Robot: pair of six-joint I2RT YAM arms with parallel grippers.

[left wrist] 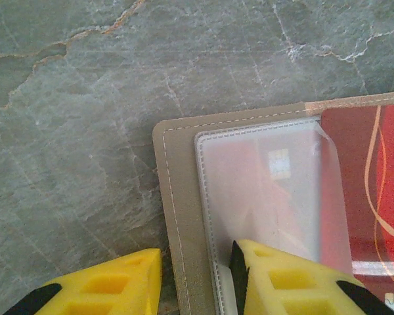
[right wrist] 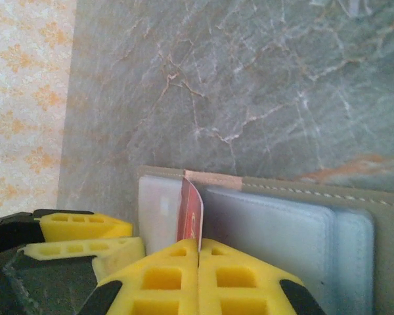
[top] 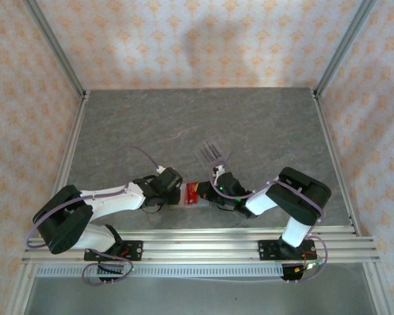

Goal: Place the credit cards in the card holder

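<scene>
The card holder lies opened flat on the grey marbled table, near its front edge, between the two wrists. Beyond it and close by stands a clear slotted plastic stand. An aluminium rail runs along the front, and the walls are papered in a pale orange motif. The left gripper has its yellow fingers apart, astride the holder's stitched tan border. One finger is over bare table and the other is on the clear plastic sleeve, with the border lying flat in the gap rather than pinched. The right gripper has its jaws pressed together on a red credit card. The card is held on edge with its far end at the holder's top seam, between a cloudy sleeve on the left and a stack of clear sleeves on the right. In the left wrist view the card shows a red face with orange curved lines, its edge lying under the sleeve's lifted corner. In the right wrist view the left gripper's fingers sit near the card, crowding that side of the holder. Small white marks at the card's corner and pale print on its face are too small to read.
</scene>
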